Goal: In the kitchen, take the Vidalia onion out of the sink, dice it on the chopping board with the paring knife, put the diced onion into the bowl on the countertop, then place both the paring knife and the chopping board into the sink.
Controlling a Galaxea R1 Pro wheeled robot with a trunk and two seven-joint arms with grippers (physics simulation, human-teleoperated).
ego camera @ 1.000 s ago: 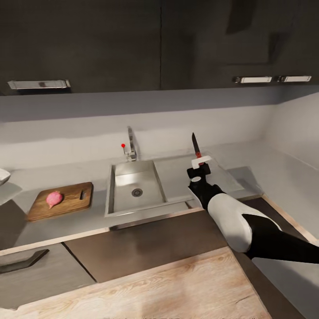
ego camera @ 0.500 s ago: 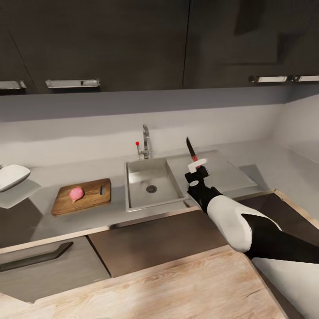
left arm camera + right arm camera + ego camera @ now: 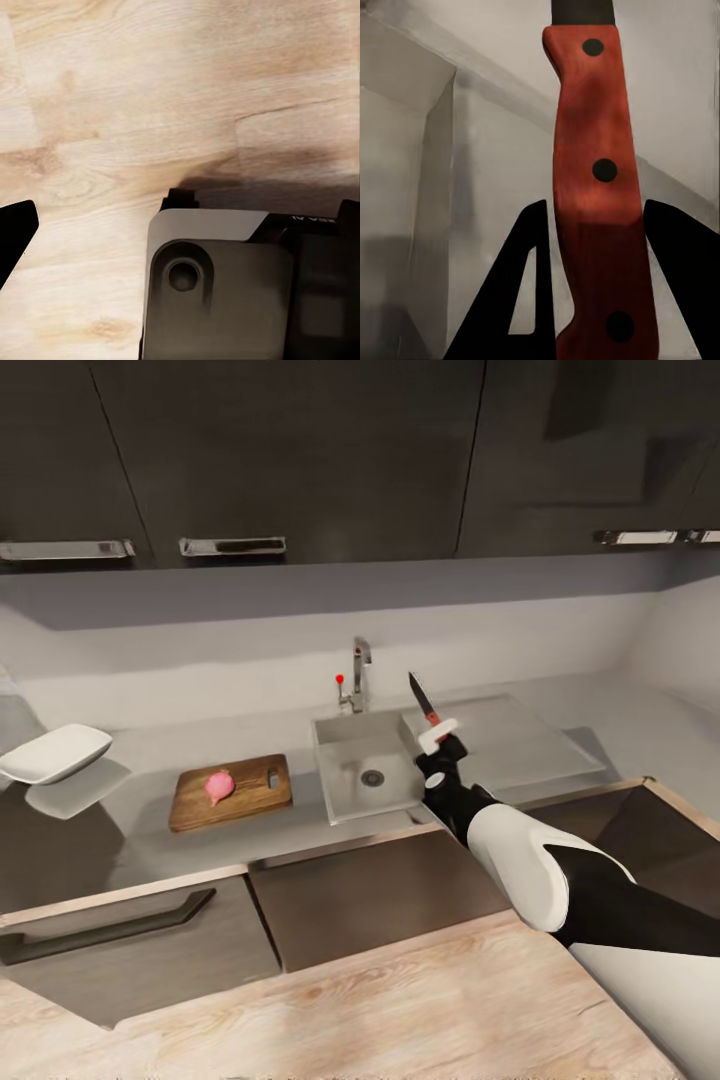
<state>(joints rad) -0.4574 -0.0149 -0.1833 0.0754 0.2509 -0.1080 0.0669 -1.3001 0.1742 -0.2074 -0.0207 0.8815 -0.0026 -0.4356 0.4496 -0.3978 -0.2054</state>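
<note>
Small pinkish-red Vidalia onion [image 3: 219, 787] sits whole on the dark brown rectangular wooden chopping board [image 3: 232, 792], near its middle, handle slot toward the sink. Board lies flat on the glossy grey countertop [image 3: 140, 840], bare counter on all sides, just beside the grey steel sink [image 3: 368, 767]. Shallow white squarish bowl [image 3: 56, 752] well apart, further along past the board. Right gripper [image 3: 441, 744] over the sink's near right rim, jaws clamped on the slim paring knife [image 3: 425, 710], dark blade up and tilted toward the chrome tap [image 3: 357, 675]. Right wrist view adds the red riveted handle [image 3: 600, 195] between the dark fingers [image 3: 521, 300]. Left wrist view: pale wood floor [image 3: 135, 112]; cannot tell left jaw state.
</note>
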